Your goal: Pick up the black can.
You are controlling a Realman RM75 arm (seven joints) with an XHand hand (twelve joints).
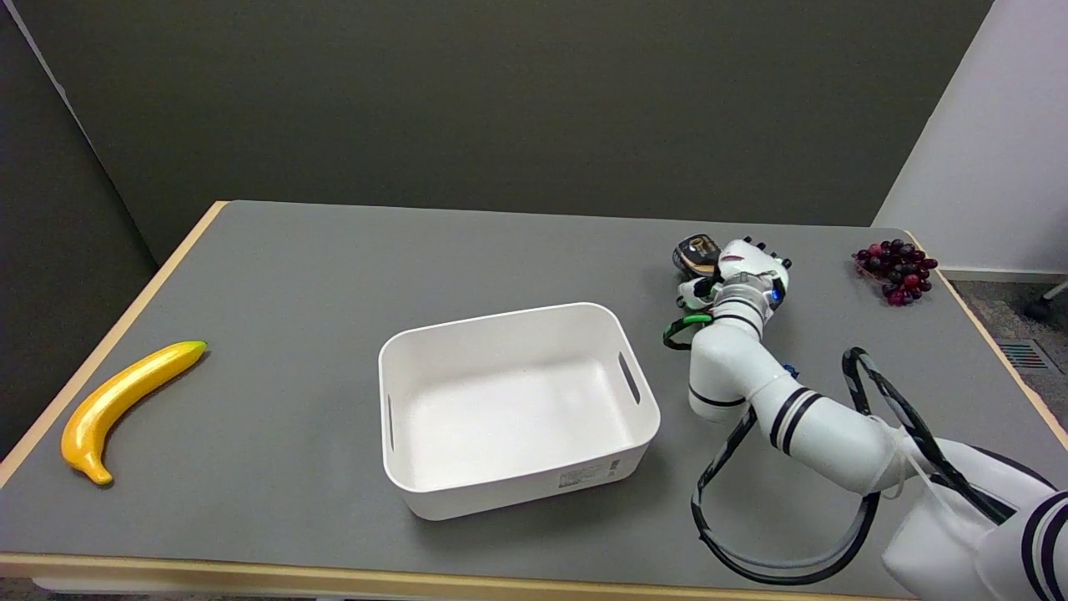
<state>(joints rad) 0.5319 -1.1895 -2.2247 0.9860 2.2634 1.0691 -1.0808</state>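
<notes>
Right hand [745, 265] fingers wrapped around black can [695, 252], can tilted, arm stretched across grey table [334, 267] from lower right

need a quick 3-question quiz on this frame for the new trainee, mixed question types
1. True or false: the white bin has something in it.
2. Which thing lies nearest the table's left edge?
A. the grapes
B. the banana
C. the black can
3. Fill in: the right hand is closed around the ____.

Key
1. False: the bin shows only its bare white floor.
2. B: the banana lies at the left edge; the grapes are at the far right.
3. Black can: its top shows just left of the hand, and whether it has left the table cannot be told.
</notes>
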